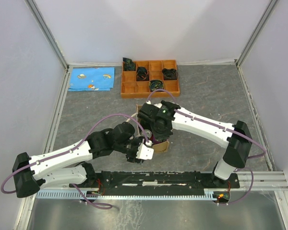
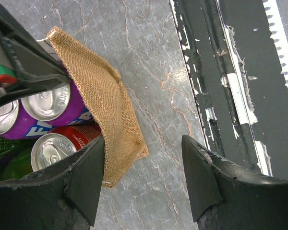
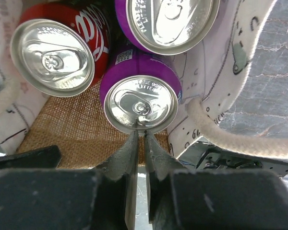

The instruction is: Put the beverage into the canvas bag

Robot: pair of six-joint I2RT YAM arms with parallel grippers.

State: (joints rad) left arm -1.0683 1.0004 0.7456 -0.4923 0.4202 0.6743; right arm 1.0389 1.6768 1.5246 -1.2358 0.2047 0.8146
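Observation:
The canvas bag (image 1: 163, 146) stands on the table's near middle. Its burlap wall (image 2: 103, 98) and a cream rope handle (image 3: 230, 133) show. Inside it stand three beverage cans: a red one (image 3: 53, 52) and two purple ones (image 3: 140, 103) (image 3: 173, 21). My right gripper (image 3: 139, 133) hangs shut over the bag's mouth. Its tips sit at the near rim of the closer purple can, and I cannot tell if they touch it. My left gripper (image 2: 143, 141) is open at the bag's near corner. One of its fingers (image 2: 86, 177) lies against the burlap, with part of the burlap between the jaws and bare table beyond.
An orange wooden tray (image 1: 129, 87) with compartments holding dark coiled items sits at the back centre. A blue printed sheet (image 1: 91, 78) lies at the back left. A black rail (image 1: 158, 179) runs along the near edge. White walls close in the sides.

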